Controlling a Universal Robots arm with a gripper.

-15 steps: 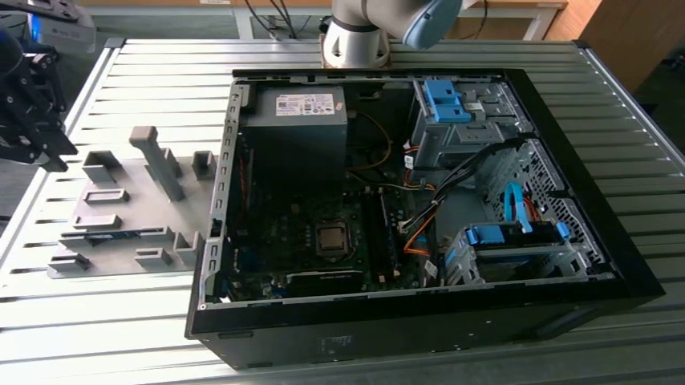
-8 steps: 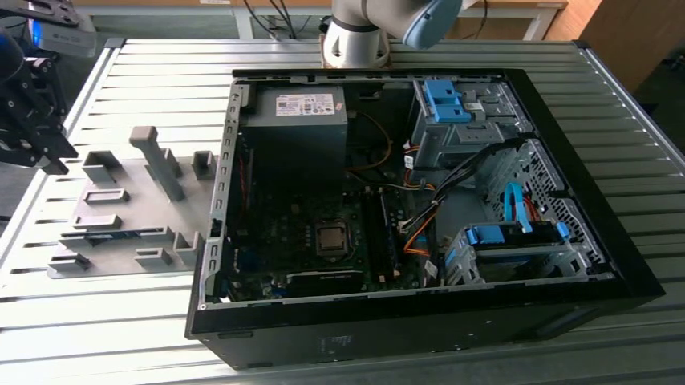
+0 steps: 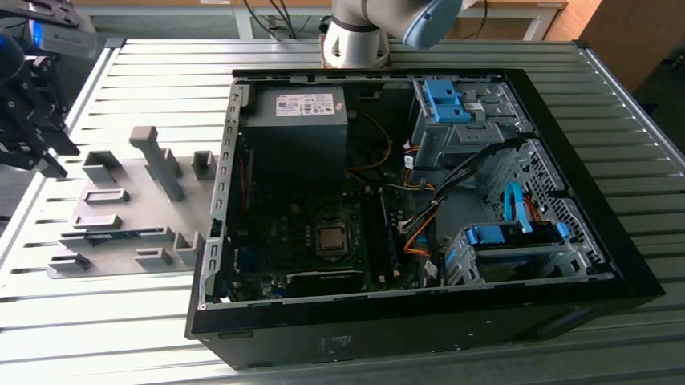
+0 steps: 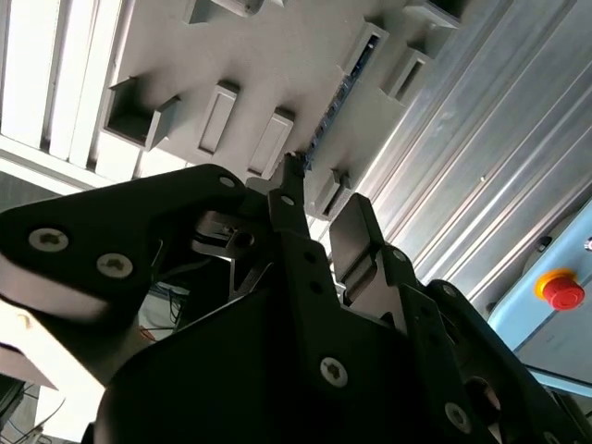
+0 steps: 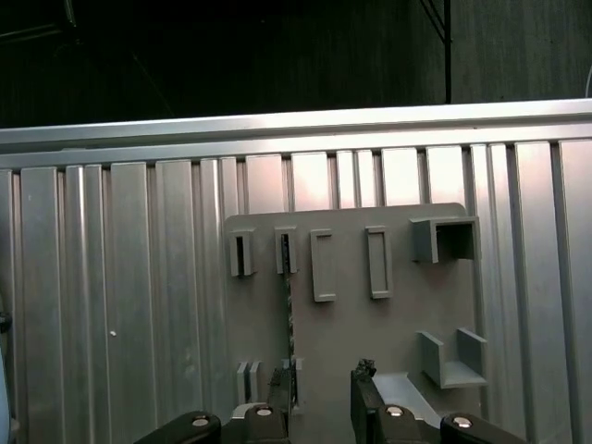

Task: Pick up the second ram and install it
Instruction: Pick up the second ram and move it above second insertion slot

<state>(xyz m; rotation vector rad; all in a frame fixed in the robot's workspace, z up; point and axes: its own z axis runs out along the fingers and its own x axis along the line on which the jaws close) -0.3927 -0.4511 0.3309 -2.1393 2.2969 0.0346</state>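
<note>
1. On the slatted table (image 3: 118,337), the fixture plate (image 3: 128,204) lies at the exterior view's left, the open computer case (image 3: 374,329) just beside it at the right
2. The second ram (image 3: 118,235) stands on edge in the plate's slots, toward its near side
3. The gripper (image 3: 59,159) hangs above the plate's left edge, apart from the ram
4. The arm's base (image 3: 358,44) stands behind the case

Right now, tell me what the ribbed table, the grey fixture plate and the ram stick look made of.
The table: metal, likely aluminium; bright, ribbed, reflective.
The fixture plate: matte grey plastic, possibly printed; dull, uniform surface.
The second ram: thin blue-green strip, probably laminate circuit board; seen too edge-on to confirm.
</note>
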